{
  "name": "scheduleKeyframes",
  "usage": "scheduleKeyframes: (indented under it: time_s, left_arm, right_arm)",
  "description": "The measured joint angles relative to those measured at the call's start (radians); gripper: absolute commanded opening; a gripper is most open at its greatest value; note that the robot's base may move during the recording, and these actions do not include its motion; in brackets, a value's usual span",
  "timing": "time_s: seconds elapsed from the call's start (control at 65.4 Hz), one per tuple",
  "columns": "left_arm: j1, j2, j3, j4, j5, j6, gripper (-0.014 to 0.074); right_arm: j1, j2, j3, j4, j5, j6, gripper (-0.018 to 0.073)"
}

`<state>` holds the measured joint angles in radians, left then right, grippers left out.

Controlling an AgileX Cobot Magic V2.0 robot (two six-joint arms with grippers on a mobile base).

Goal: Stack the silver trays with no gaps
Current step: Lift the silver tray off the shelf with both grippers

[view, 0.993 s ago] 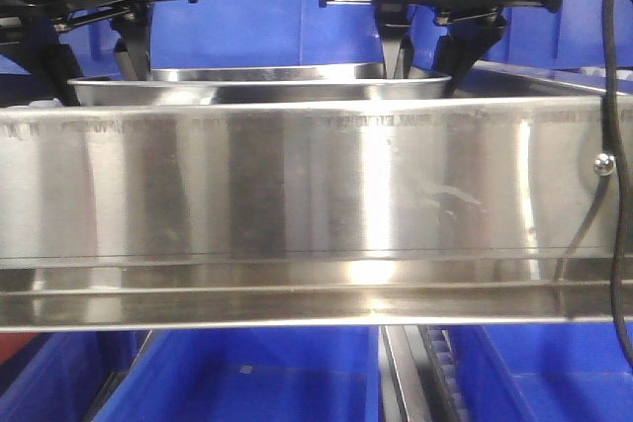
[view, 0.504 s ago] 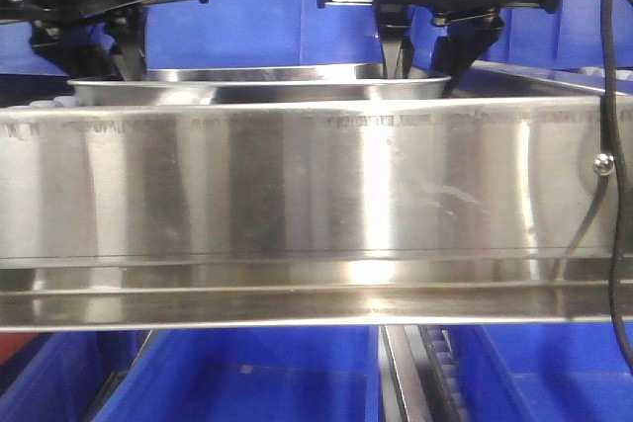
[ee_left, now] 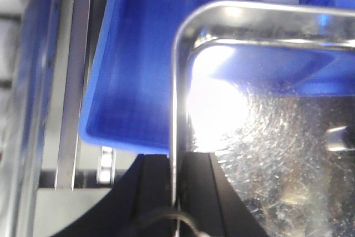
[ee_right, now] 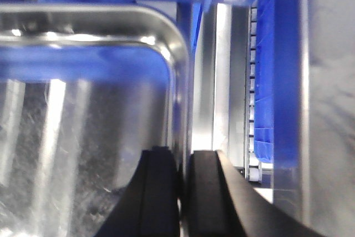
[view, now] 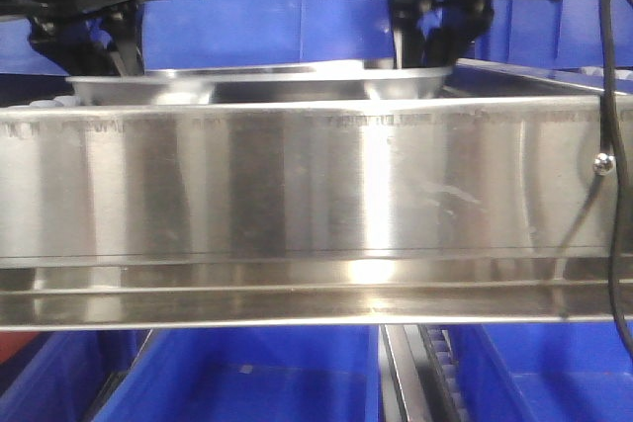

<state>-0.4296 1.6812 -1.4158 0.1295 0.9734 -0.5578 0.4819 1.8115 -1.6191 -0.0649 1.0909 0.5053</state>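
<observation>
From the front, the silver tray [view: 257, 84] shows just behind and above the broad steel rail [view: 297, 195]. The left pincer [view: 127, 51] comes down at the tray's left end and the right pincer [view: 427, 46] at its right end. At the left wrist, the left pincer [ee_left: 176, 192] is clamped on the tray's [ee_left: 266, 137] left rim, with a blue bin [ee_left: 133, 81] beyond that rim. At the right wrist, the right pincer [ee_right: 182, 192] is closed tight on the tray's [ee_right: 83, 137] right rim.

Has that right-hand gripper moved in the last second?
Yes: the right gripper, holding the silver tray, has risen slightly, away from the steel rail's top edge.
</observation>
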Motion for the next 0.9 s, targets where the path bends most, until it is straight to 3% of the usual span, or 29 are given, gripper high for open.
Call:
scheduleKeyframes:
  time_s: [0.183, 0.52, 0.902]
  left_arm:
    - [-0.045, -0.100, -0.005, 0.050, 0.019, -0.065, -0.0016]
    - [-0.228, -0.293, -0.007, 0.275, 0.058, -0.281, -0.0016]
    - [-0.251, -0.409, -0.075, 0.333, 0.024, -0.296, -0.0016]
  right_arm:
    - [0.007, -0.080, -0.012, -0.029, 0.008, 0.030, -0.0013]
    - [0.086, -0.277, -0.012, -0.171, 0.036, 0.107, -0.0013]
    - [0.103, -0.432, -0.016, -0.172, -0.031, 0.120, -0.0013]
